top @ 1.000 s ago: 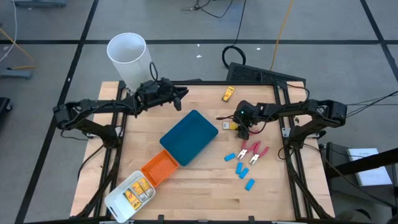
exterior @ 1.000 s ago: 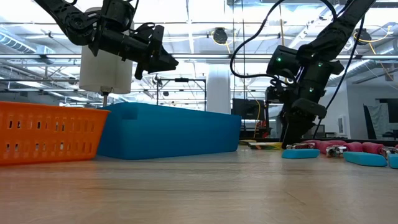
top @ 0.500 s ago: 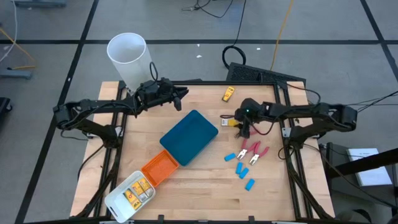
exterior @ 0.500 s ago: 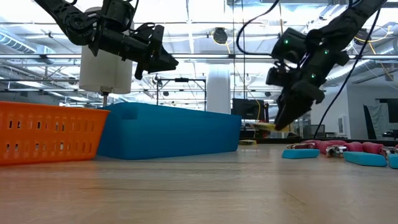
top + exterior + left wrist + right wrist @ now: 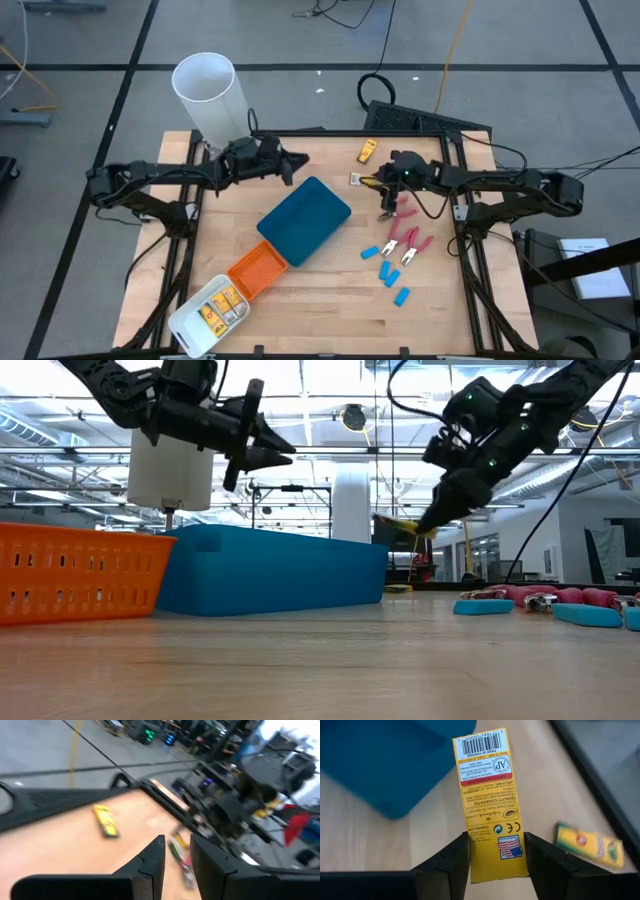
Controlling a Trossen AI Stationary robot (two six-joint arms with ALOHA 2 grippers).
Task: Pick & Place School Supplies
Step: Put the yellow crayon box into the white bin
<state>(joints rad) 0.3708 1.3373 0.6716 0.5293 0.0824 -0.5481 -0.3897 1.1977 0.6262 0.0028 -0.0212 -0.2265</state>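
My right gripper (image 5: pixel 378 184) is shut on a yellow crayon box (image 5: pixel 490 805) and holds it in the air over the table's far right part, just right of the teal tray (image 5: pixel 304 218). A second yellow box (image 5: pixel 367 151) lies flat near the far edge. Three pink-handled pliers (image 5: pixel 405 242) and a few light-blue pieces (image 5: pixel 388 268) lie on the wood nearer the right side. More yellow boxes sit in the white tray (image 5: pixel 190 322). My left gripper (image 5: pixel 300 159) hovers above the tray's far corner, its fingers (image 5: pixel 150 865) a narrow gap apart, touching nothing. My right gripper pinches the yellow box between its two fingers (image 5: pixel 452 862), on the long side edges near one short end (image 5: pixel 497 865). The fingers slant down toward the table's left. The box (image 5: pixel 400 527) is lifted clear, its barcode end pointing away from the gripper.
An orange tray (image 5: pixel 258 268) stands between the teal and white trays at the near left. A tall white cylinder (image 5: pixel 208 90) stands off the far left corner. Bare wood lies along the near edge and in front of the pliers.
My right gripper has risen from the tabletop with the yellow box, carrying it up and a little toward the far edge; the box has gone from lying on the wood to hanging clear. My left gripper has turned about its wrist and shifted a little toward the near edge.
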